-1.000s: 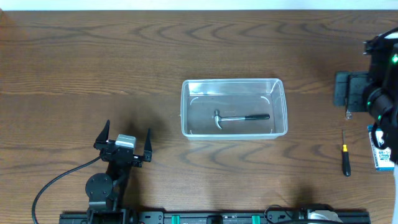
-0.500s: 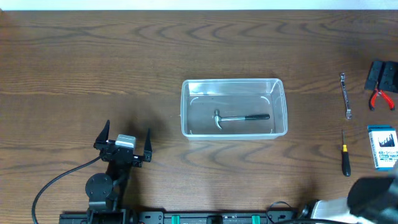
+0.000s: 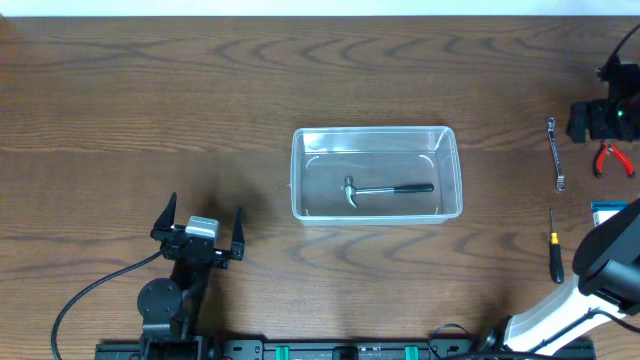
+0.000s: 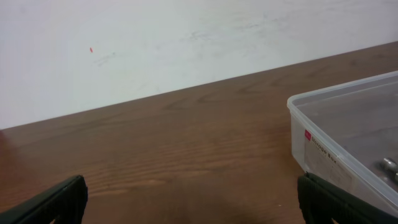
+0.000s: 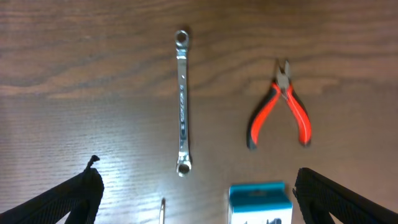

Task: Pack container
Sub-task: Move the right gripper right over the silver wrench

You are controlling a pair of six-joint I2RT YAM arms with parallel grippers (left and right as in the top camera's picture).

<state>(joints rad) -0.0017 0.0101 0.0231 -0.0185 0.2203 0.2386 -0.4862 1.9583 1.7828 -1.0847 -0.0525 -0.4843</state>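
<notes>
The clear plastic container [image 3: 375, 131] stands at the table's centre with a hammer [image 3: 385, 189] lying inside; its corner shows in the left wrist view [image 4: 348, 124]. My left gripper [image 3: 206, 207] is open and empty at the front left, apart from the container; in its own view [image 4: 193, 205] only bare wood lies between the fingers. My right gripper [image 3: 598, 120] hangs high at the far right, open and empty [image 5: 199, 205], above a wrench [image 5: 181, 99], red-handled pliers [image 5: 281, 109] and a blue-and-white box [image 5: 260, 202].
On the right side of the table lie the wrench [image 3: 556, 152], the pliers [image 3: 612, 158], a screwdriver [image 3: 555, 258] and the blue-and-white box [image 3: 608, 208], partly hidden by my right arm. A white wall runs behind the table's far edge [image 4: 186, 43].
My right arm was over the tools at the right and is still over them now. The left arm and container have not moved.
</notes>
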